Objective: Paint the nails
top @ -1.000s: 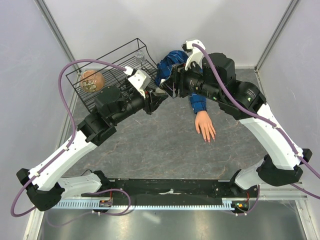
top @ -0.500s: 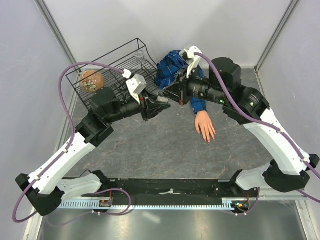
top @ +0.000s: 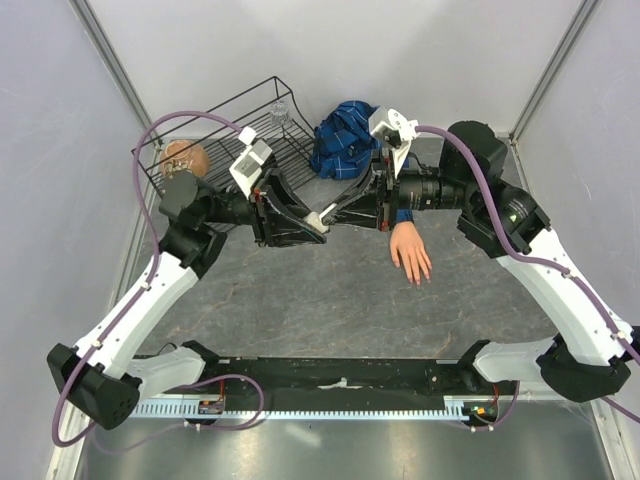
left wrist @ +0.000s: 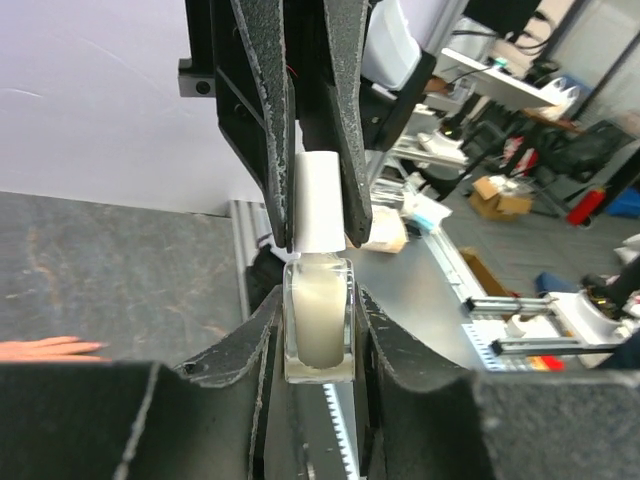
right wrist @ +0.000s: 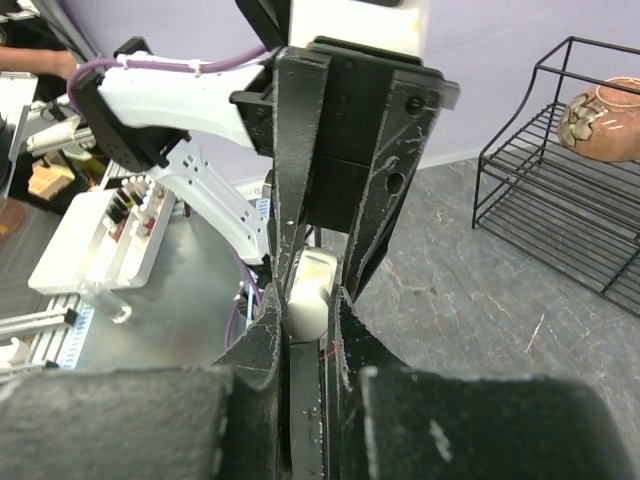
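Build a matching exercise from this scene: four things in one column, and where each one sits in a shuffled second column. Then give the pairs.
Things
1. small clear bottle of milky liquid
2. tall white bottle cap
3. flesh-coloured mannequin hand
4. round brown patterned pot

Places
A. inside the black wire rack
B. clamped in the right end effector
C. lying flat on the grey table
D. clamped in the left end effector

Pairs: 1-D, 2-B, 3-C, 4-A
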Tool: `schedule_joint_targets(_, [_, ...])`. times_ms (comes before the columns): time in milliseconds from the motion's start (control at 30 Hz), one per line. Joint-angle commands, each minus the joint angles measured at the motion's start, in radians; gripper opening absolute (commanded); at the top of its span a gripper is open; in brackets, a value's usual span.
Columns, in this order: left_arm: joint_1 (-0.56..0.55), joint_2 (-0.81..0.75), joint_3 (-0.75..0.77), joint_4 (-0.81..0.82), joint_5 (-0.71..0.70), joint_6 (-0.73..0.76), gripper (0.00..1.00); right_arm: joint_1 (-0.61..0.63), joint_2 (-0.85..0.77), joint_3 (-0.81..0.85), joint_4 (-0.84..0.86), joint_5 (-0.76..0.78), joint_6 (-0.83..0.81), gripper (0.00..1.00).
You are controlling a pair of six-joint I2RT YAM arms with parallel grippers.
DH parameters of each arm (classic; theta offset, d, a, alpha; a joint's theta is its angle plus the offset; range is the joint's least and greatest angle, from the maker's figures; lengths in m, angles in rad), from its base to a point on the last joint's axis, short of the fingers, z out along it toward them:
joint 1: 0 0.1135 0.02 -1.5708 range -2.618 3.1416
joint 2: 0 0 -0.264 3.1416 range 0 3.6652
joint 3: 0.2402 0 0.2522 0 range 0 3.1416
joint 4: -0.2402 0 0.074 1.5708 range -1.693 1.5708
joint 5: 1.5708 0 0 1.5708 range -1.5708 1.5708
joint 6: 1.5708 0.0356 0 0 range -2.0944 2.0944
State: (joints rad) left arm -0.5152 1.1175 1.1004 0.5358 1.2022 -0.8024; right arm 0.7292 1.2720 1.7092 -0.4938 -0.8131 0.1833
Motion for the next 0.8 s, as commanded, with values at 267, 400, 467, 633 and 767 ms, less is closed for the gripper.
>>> schedule_joint_targets(267, [0.004, -0.03, 0.183, -0.473, -0.213, 0.456, 0.08, 0.012, 0.078, 0.225, -0.024, 0.028, 0.16, 0.0])
schedule_joint_targets(400, [0.004, -0.015, 0.203, -0.514, -0.213, 0.473, 0.21, 0.012, 0.113, 0.28, -0.078, 0.038, 0.139, 0.0])
schedule_joint_targets(467, [0.001, -0.008, 0.214, -0.528, -0.222, 0.492, 0.09, 0.012, 0.124, 0.294, -0.088, 0.045, 0.139, 0.0])
schedule_joint_targets(633, [-0.016, 0.021, 0.24, -0.596, -0.257, 0.506, 0.02, 0.021, 0.164, 0.342, -0.112, 0.069, 0.125, 0.0])
schedule_joint_targets(767, [-0.072, 0.041, 0.253, -0.605, -0.309, 0.526, 0.02, 0.059, 0.199, 0.398, -0.158, 0.136, 0.113, 0.0])
